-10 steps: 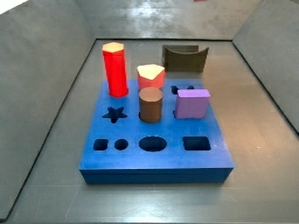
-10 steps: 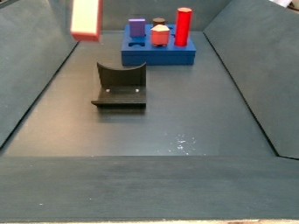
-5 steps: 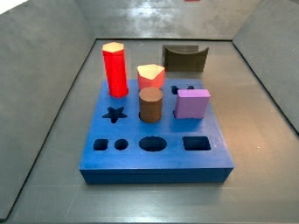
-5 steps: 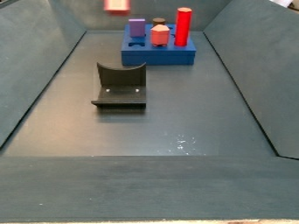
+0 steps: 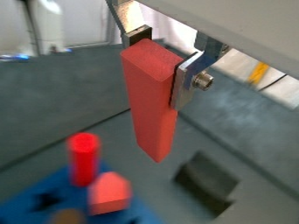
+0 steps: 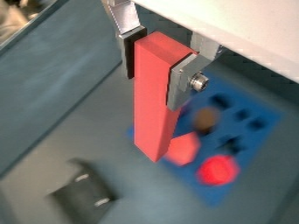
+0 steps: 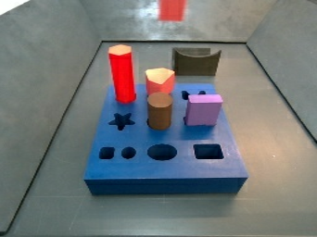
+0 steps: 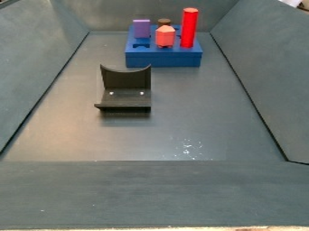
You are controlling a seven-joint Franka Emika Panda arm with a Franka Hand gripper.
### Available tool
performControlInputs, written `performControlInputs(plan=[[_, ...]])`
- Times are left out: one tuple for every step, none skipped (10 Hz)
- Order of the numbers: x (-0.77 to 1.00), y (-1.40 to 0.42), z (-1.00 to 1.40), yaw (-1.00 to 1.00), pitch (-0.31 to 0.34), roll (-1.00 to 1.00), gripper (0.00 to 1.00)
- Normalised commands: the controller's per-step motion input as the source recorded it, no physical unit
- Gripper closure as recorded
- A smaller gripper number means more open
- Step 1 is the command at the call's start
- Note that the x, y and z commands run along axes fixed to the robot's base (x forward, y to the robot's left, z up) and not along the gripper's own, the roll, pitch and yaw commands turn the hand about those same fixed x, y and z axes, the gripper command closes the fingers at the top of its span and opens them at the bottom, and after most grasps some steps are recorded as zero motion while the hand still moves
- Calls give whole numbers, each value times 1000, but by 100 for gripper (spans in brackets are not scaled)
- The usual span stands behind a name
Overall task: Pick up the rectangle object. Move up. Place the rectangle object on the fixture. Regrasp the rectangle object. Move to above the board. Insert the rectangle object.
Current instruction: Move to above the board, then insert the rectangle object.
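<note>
My gripper [image 5: 158,66] is shut on the upper end of the rectangle object [image 5: 149,105], a long salmon-red bar that hangs upright between the silver fingers in both wrist views [image 6: 155,109]. It is high in the air. In a side view only the bar's lower end [image 7: 173,9] shows at the top edge, beyond the fixture [image 7: 196,63]. The dark fixture [image 8: 125,88] stands empty on the floor. The blue board [image 7: 161,157] lies below, ahead of the bar; it also shows as the board [image 6: 239,131] in a wrist view.
On the board stand a red hexagonal post [image 7: 121,74], a brown cylinder [image 7: 160,111], a purple cube [image 7: 205,109] and a pink piece [image 7: 158,81]. Grey sloping walls [image 8: 36,81] enclose the floor on all sides.
The held bar has risen out of the top of one side view, moving toward the board, and its lower end has come into the other side view. Nothing on the floor moved.
</note>
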Motion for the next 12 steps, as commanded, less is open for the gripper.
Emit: performControlInputs(plan=[[-421, -425, 98, -93, 89, -1000, 100], [-291, -285, 58, -78, 74, -868, 100], [-139, -127, 33, -36, 37, -559, 100], [-95, -81, 20, -23, 12, -362, 100], [0, -69, 0, 0, 0, 0, 100], [0, -531, -63, 117, -1, 156, 100], [-11, -731, -100, 103, -3, 237, 100], [0, -854, -109, 23, 0, 313, 100], [-14, -643, -83, 51, 0, 204, 100], [0, -600, -126, 6, 0, 153, 100], [194, -546, -134, 0, 0, 197, 100], [409, -320, -40, -154, 50, 133, 100]])
